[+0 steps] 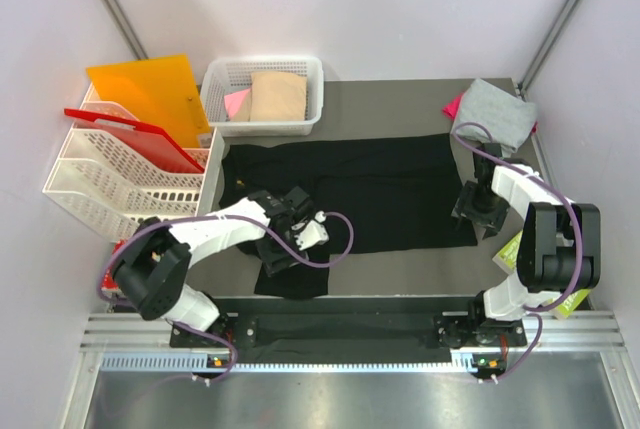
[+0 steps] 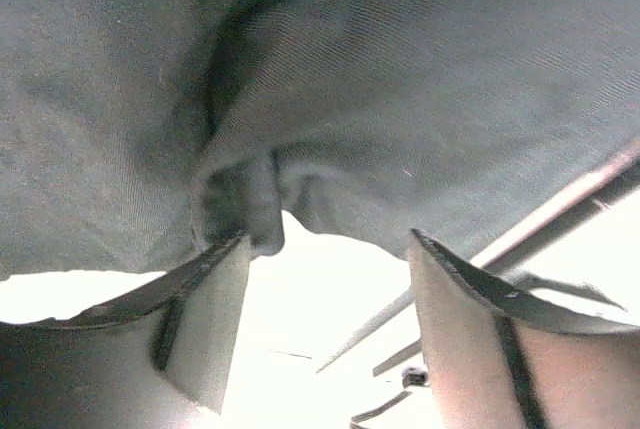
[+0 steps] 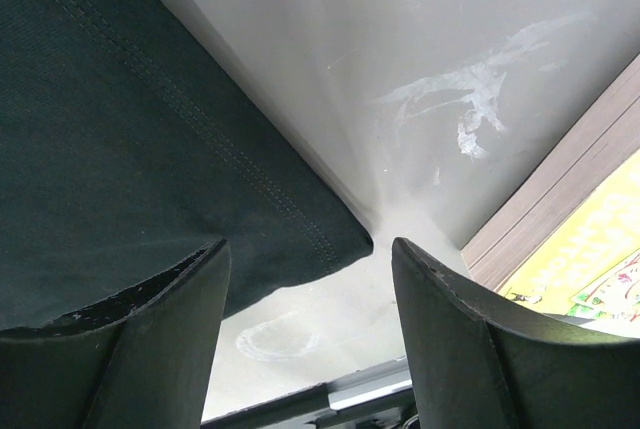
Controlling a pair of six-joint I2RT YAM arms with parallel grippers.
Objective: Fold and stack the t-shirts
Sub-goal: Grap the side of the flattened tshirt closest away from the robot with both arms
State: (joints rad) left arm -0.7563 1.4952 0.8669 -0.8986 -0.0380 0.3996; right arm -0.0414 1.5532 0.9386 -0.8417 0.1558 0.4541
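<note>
The large black t-shirt (image 1: 380, 189) lies spread across the middle of the table, one part reaching toward the near edge (image 1: 292, 277). My left gripper (image 1: 278, 247) hovers open over its near-left part. In the left wrist view the cloth (image 2: 400, 79) fills the top, and a small fold touches the left fingertip (image 2: 235, 249); nothing is gripped. My right gripper (image 1: 476, 217) is open at the shirt's right edge, where the hemmed corner (image 3: 320, 239) lies on the table between the jaws (image 3: 310, 249). A grey shirt (image 1: 497, 114) sits on a pink one (image 1: 454, 107) at the back right.
A white basket (image 1: 312, 79) at the back holds a tan shirt (image 1: 278, 97) and a pink one (image 1: 237, 102). An orange sheet (image 1: 150, 89) leans in a white rack (image 1: 110, 184) on the left. Yellow-green booklets (image 1: 512, 249) (image 3: 590, 249) lie near the right arm.
</note>
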